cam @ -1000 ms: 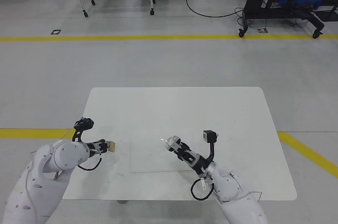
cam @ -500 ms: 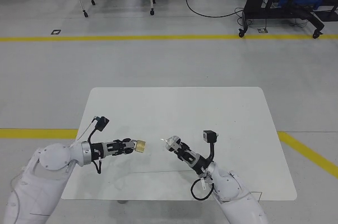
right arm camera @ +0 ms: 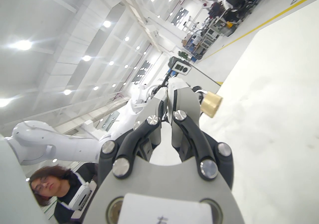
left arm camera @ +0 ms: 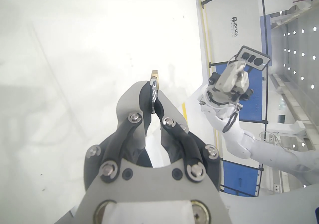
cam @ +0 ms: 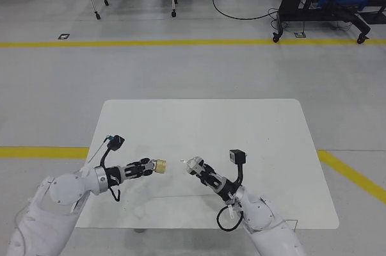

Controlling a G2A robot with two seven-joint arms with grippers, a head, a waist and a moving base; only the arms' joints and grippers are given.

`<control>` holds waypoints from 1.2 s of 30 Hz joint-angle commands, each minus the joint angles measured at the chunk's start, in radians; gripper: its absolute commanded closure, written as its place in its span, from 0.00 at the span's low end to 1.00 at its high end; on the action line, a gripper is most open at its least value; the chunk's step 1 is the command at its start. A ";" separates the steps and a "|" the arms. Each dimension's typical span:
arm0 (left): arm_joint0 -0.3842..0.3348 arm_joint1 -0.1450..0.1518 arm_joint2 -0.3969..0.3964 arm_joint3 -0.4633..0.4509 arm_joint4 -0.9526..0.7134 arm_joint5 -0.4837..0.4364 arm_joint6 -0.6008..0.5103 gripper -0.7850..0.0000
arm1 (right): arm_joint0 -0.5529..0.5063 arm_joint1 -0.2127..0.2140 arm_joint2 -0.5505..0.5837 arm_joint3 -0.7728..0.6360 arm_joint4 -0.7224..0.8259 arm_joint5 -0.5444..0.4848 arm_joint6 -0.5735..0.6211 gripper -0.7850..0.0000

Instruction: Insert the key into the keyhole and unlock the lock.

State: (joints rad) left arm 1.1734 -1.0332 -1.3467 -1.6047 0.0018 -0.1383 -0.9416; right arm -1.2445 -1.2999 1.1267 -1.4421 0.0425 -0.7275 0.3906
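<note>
A white table (cam: 244, 128) stands on a floor (cam: 180, 73) with yellow lines (cam: 180, 43), black cart (cam: 321, 11) beyond.

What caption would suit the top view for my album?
Over a white table, the left claw holds a brass padlock and the right claw points a small key toward it.

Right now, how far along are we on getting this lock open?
Done: both pieces are picked up. The left gripper is shut on the brass lock and the right gripper on the key, both over the table. In hand: they face each other with a gap between them. Left: the key is not yet in the lock, so closing the gap, inserting and turning remain.
</note>
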 commanded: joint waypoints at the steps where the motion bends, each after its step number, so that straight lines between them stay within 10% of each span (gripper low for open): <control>1: -0.021 -0.007 0.015 0.015 -0.112 -0.033 0.008 1.00 | 0.013 0.006 0.047 0.017 0.084 0.015 0.000 1.00; 15: -0.343 -0.134 0.413 0.252 -0.454 -0.053 0.062 1.00 | -0.050 0.007 0.114 0.008 0.257 -0.006 -0.090 1.00; 36: -0.229 -0.143 0.408 0.158 -0.412 -0.162 0.254 1.00 | -0.087 0.020 0.198 -0.049 0.214 0.133 -0.108 1.00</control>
State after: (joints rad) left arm 0.9511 -1.1707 -0.9509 -1.4497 -0.4090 -0.2943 -0.6982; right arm -1.3288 -1.2800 1.3267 -1.4882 0.2662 -0.6116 0.2786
